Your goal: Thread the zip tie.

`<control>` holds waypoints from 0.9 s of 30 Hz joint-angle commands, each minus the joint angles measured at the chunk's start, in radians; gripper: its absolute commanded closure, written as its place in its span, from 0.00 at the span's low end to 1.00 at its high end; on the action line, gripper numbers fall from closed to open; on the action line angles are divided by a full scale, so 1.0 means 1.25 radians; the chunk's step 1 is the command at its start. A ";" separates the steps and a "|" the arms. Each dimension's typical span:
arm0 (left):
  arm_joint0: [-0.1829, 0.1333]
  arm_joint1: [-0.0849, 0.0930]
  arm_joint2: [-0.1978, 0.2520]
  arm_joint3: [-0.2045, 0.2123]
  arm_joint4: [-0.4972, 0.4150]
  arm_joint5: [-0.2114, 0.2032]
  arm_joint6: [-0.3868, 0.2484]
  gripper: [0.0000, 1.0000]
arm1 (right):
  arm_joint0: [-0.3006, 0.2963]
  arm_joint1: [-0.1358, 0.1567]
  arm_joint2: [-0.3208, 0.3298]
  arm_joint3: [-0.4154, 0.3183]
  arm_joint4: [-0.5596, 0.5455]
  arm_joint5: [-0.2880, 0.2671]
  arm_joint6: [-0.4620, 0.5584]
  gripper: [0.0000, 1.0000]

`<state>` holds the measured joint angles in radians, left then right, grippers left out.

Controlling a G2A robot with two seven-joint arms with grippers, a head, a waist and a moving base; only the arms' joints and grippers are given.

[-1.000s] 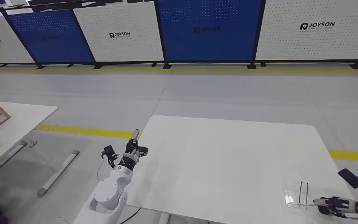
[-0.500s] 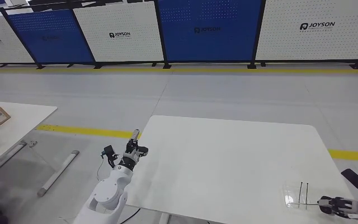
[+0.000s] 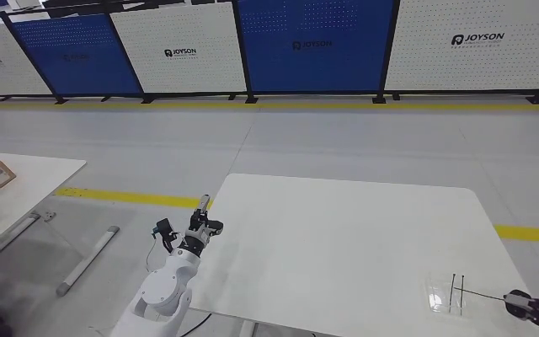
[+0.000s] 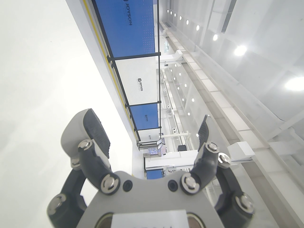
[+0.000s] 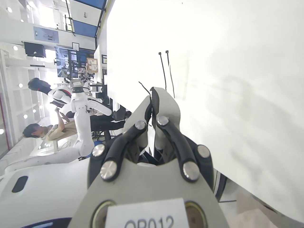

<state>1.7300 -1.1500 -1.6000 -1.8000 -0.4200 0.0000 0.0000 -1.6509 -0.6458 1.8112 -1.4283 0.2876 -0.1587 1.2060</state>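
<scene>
Right claw (image 5: 151,100) is clamped on a zip tie (image 5: 144,87) just off the bench's (image 3: 337,244) near right corner. Two spare ties (image 5: 163,71) lie on the bench nearby. Left claw (image 4: 147,129) gapes open at the bench's left edge.

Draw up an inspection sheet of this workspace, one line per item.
surface: white table, plain top.
job's things: two black zip ties lie side by side in a clear tray near the table's right edge; a third zip tie runs from the tray to the right hand.
clutter: nothing seen.
hands: left hand open and holding nothing, at the table's left edge; right hand shut on the third zip tie, just off the right edge.
cables: what looks like a dark lead on the floor below the table's near edge.
surroundings: blue and white panels, yellow floor line, second table to the left.
</scene>
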 commanded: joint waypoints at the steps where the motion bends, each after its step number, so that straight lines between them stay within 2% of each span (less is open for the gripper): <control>1: 0.000 0.000 0.000 0.000 0.000 0.000 0.000 0.00 | 0.001 0.000 0.000 0.000 0.000 0.001 0.001 1.00; 13: 0.000 0.000 0.000 0.000 0.000 0.000 0.000 0.00 | 0.001 -0.001 -0.003 -0.008 0.002 -0.003 -0.006 1.00; 15: 0.000 0.000 0.000 0.000 0.000 0.000 0.000 0.00 | 0.001 -0.004 -0.008 -0.017 0.018 -0.027 -0.010 1.00; 19: 0.000 0.000 0.000 0.000 0.000 0.000 0.000 0.00 | 0.014 -0.007 0.004 -0.015 0.096 -0.134 0.031 1.00; 22: 0.000 0.000 0.000 0.000 0.000 0.000 0.000 0.00 | 0.020 -0.009 0.017 -0.051 0.110 -0.145 0.037 1.00; 25: 0.000 0.000 0.000 0.000 0.000 0.000 0.000 0.00 | 0.005 -0.015 0.014 -0.130 0.098 -0.145 0.020 1.00; 27: 0.000 0.000 0.000 0.000 0.000 0.000 0.000 0.00 | -0.003 -0.016 -0.001 -0.158 0.040 -0.140 0.003 1.00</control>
<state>1.7300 -1.1500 -1.6000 -1.8000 -0.4200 0.0000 0.0000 -1.6517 -0.6661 1.8174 -1.6141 0.3810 -0.3372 1.2199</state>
